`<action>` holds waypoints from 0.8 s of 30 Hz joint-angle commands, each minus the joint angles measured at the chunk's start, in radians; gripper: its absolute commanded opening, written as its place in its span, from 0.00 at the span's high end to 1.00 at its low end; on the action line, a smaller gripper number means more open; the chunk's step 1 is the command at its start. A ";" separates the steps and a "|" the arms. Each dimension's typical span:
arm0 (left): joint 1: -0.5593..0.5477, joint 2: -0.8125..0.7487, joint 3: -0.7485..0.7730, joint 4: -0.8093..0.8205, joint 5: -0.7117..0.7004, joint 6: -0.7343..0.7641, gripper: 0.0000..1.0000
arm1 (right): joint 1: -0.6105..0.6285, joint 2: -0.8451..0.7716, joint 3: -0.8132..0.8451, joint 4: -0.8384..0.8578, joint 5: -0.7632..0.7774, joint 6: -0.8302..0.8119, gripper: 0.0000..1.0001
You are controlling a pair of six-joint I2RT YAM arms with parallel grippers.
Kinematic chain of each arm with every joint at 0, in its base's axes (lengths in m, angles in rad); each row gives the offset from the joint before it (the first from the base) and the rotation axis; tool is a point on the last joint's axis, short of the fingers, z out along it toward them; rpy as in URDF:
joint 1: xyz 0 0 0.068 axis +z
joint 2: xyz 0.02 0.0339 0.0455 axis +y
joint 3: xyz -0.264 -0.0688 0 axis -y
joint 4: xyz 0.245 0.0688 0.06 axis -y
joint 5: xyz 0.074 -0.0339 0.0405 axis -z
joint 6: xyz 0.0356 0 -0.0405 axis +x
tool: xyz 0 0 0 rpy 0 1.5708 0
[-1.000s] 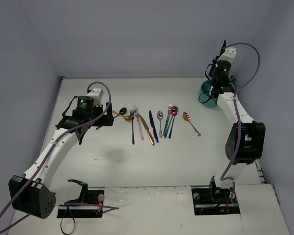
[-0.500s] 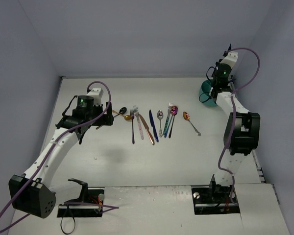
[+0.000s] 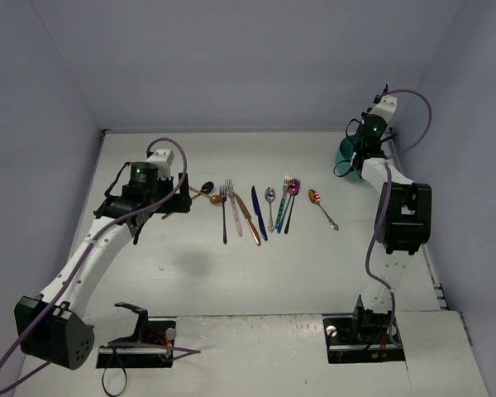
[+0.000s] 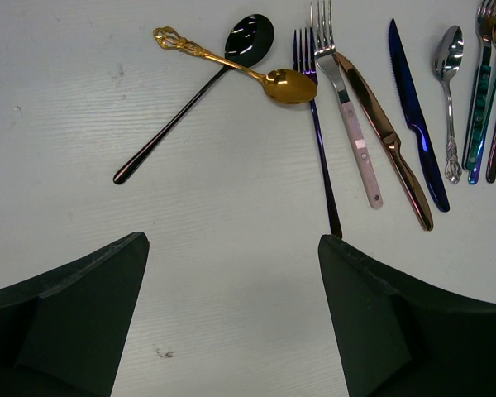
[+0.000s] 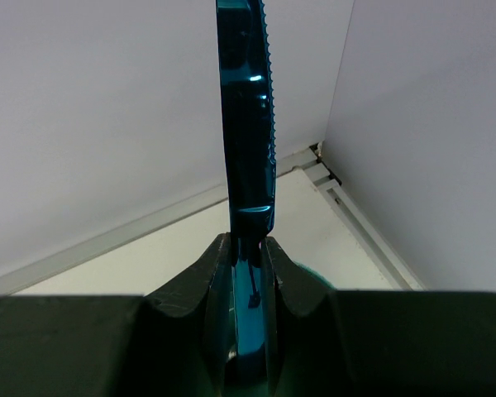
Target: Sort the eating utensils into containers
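Nearest, the left arm's black fingers [image 4: 124,273] gape wide over the white table [image 4: 231,207] holding nothing. That wrist view shows the row beyond plainly: a black long-handled spoon [image 4: 190,99] crossed by a gold ornate-handled spoon [image 4: 289,85], a dark blue fork [image 4: 318,141], a pink-handled silver fork [image 4: 351,124], a copper knife [image 4: 388,132] and a dark blue knife [image 4: 413,107]. Only the top view shows much of the round teal plastic caddy [image 3: 345,154] in the far right corner, while only the right wrist view shows the right arm's fingers [image 5: 217,269] clamped on a teal serrated metal knife [image 5: 248,107] pointing straight out.
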 commanded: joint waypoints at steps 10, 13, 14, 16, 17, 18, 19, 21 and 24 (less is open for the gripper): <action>0.019 -0.016 0.039 0.035 0.003 0.006 0.18 | 0.006 -0.011 -0.043 0.161 0.025 0.048 1.00; 0.021 -0.019 0.040 0.035 0.004 0.005 0.18 | 0.011 -0.016 -0.057 0.161 0.022 0.052 0.98; 0.021 -0.020 0.041 0.035 0.004 0.004 0.18 | 0.012 -0.017 -0.063 0.161 0.022 0.055 0.97; 0.023 -0.020 0.040 0.035 0.006 0.004 0.18 | 0.018 -0.018 -0.076 0.161 0.025 0.061 0.97; 0.023 -0.020 0.039 0.035 0.006 0.004 0.18 | 0.020 -0.018 -0.081 0.161 0.026 0.063 0.96; 0.023 -0.019 0.039 0.035 0.006 0.004 0.18 | 0.022 -0.017 -0.085 0.161 0.026 0.066 0.96; 0.023 -0.020 0.039 0.035 0.006 0.004 0.18 | 0.024 -0.017 -0.086 0.161 0.025 0.068 0.95; 0.024 -0.020 0.038 0.036 0.006 0.004 0.18 | 0.027 -0.017 -0.089 0.161 0.026 0.070 0.94; 0.024 -0.021 0.038 0.035 0.006 0.006 0.19 | 0.031 -0.021 -0.091 0.160 0.028 0.067 0.89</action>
